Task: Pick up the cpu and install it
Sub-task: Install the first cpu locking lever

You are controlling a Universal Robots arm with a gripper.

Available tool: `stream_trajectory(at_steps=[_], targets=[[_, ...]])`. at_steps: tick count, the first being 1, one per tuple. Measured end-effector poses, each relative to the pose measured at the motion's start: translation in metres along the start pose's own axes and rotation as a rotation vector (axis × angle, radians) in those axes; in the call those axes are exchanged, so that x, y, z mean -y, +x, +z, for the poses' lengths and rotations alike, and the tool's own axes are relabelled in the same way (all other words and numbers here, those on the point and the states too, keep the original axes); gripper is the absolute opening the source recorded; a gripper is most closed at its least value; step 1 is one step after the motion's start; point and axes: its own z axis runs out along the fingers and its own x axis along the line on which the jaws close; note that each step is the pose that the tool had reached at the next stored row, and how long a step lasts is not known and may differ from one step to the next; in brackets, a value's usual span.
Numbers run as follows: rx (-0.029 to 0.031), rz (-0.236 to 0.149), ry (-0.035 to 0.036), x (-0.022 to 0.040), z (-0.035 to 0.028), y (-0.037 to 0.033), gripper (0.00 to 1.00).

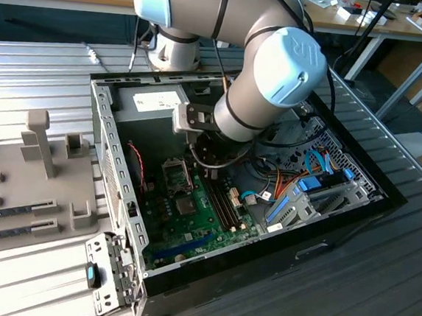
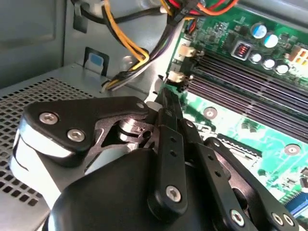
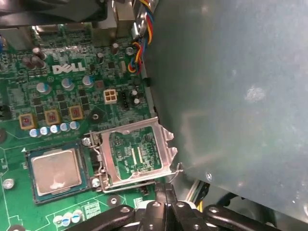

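The cpu [image 3: 55,171] is a silver-grey square with a thin green rim. It lies flat in its socket on the green motherboard [image 3: 57,91]; in the exterior view the cpu [image 1: 185,204] is a small grey square. Beside it the metal socket frame [image 3: 132,154] stands flipped open, also seen as the socket frame [image 1: 175,171] in the exterior view. My gripper [image 3: 162,190] is just off that frame's edge, its black fingers [image 2: 169,115] pressed together with nothing between them. In the exterior view the gripper [image 1: 204,163] hangs under the wrist, inside the case.
The open computer case [image 1: 119,194] walls in the motherboard. Memory slots [image 2: 250,91] run beside the gripper, with cable bundles [image 2: 139,53] close by. A big grey box with a white label [image 1: 157,101] sits at the case's far end. A grey rack [image 1: 31,187] holding memory sticks lies on the exterior view's left.
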Motion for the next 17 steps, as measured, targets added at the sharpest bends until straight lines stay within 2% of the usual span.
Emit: stream_trajectory(at_steps=[2,3,4,7,9,13,17], targets=[[0.0249,0.004,-0.0037,0.0,0.0,0.0,0.11],[0.0609,0.004,-0.0102,0.0,0.0002,0.0,0.11],[0.0779,0.002,-0.0142,0.0,0.0001,0.0001,0.11],[0.0819,-0.023,-0.0241,-0.0001,0.0002,0.0001,0.11],[0.0911,-0.025,-0.0261,0.0001,0.0015,0.0004,0.11],[0.0946,-0.02,-0.0252,0.0007,0.0044,0.0013,0.11],[0.1014,-0.019,-0.026,0.0018,0.0082,0.0023,0.11]])
